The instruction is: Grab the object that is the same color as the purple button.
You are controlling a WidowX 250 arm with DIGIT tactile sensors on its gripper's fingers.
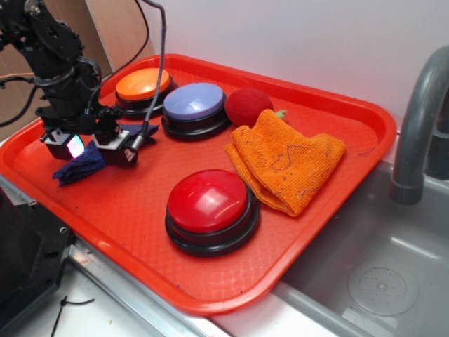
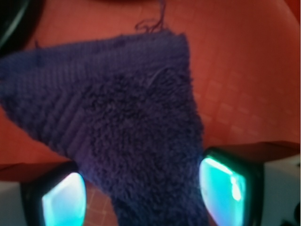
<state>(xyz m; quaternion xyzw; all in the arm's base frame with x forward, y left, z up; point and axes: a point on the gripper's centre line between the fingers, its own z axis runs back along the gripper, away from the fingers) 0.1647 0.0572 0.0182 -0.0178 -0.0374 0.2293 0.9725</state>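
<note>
Claw: the claw (image 1: 90, 149) sits low over the red tray (image 1: 337, 175) at the left of the frame, its fingers (image 2: 221, 183) spread, one on each side of the purple rag (image 1: 81, 167).
Rag: lying flat on the tray, its fuzzy middle between the two glowing pads in the wrist view, not pinched.
Purple button (image 1: 195, 105): upper centre, beside the orange button (image 1: 142, 86).
Elsewhere: the red button (image 1: 210, 205) at lower centre; the orange cloth (image 1: 287, 158) folded at right.
</note>
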